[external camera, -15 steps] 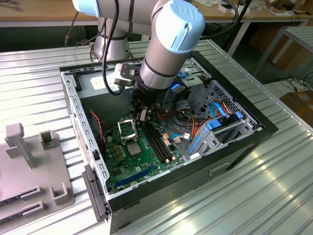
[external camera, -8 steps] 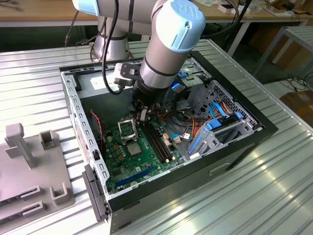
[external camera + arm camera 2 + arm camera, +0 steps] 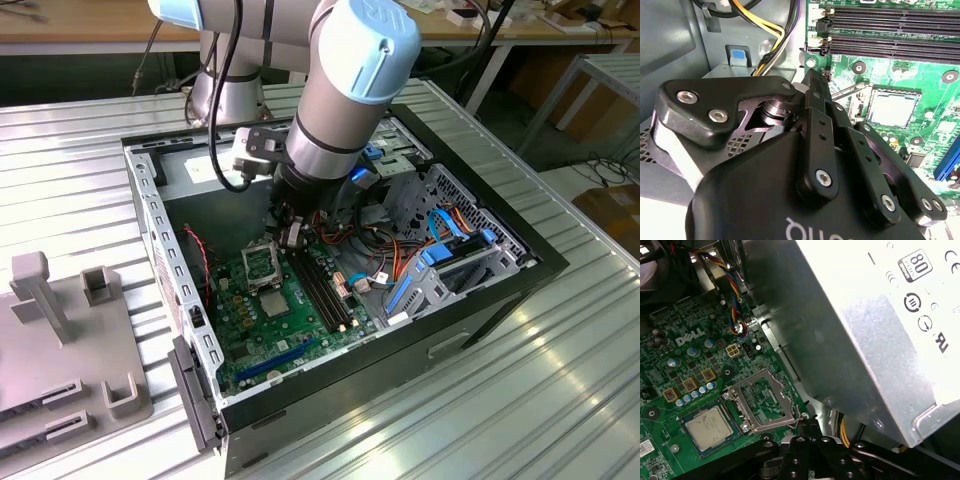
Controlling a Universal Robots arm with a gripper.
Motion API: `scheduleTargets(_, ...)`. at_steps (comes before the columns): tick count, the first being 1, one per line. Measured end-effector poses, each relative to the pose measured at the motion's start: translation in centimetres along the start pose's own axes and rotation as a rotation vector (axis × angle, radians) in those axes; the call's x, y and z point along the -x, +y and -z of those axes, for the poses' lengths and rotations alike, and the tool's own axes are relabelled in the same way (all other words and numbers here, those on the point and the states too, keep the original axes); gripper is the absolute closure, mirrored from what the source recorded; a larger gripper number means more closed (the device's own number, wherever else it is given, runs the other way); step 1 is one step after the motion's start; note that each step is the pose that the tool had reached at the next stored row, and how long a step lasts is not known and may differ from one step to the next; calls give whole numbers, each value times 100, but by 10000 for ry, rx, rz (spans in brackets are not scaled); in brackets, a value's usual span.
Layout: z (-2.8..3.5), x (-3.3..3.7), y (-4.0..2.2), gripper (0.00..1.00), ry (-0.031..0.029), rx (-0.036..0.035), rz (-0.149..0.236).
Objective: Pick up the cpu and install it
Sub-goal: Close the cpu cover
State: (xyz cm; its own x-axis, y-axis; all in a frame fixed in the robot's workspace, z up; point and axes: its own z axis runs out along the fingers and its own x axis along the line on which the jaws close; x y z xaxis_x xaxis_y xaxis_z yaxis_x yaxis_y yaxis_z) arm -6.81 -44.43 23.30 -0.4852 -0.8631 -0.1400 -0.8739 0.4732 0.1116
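The cpu (image 3: 708,428) is a small flat square chip with a pale silvery-grey metal top, faintly marked with print, and it lies flat in its socket on the green motherboard (image 3: 670,375). In the second wrist view the cpu (image 3: 893,109) shows the same dull metal face, framed by the dark socket edge. Just beside it the metal socket frame (image 3: 765,402) stands swung open (hinged up and tilted, so the board shows through its window), with a thin lever (image 3: 847,90) lying next to it.

The gripper (image 3: 812,82) hangs inside the open computer case (image 3: 470,300), near the socket but apart from the cpu. Its black fingers (image 3: 815,105) are drawn together to a narrow tip with nothing between them. In the exterior view the gripper (image 3: 291,236) sits just above the board, close to the long black memory slots (image 3: 322,285), and the cpu (image 3: 275,301) lies a little beyond the raised frame.

A silver power supply box (image 3: 865,335) stands close by, with coloured cables (image 3: 732,295) running along it. The case rests on a ribbed metal desk (image 3: 520,400).
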Motion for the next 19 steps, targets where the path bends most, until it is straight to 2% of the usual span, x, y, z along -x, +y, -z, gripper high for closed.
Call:
scheduleTargets(6, 31, -3, 10, 87, 15, -3, 29)
scheduleTargets(7, 53, -8, 18, 87, 23, -1, 56)
scheduleTargets(19, 107, -20, 33, 87, 41, 4, 132)
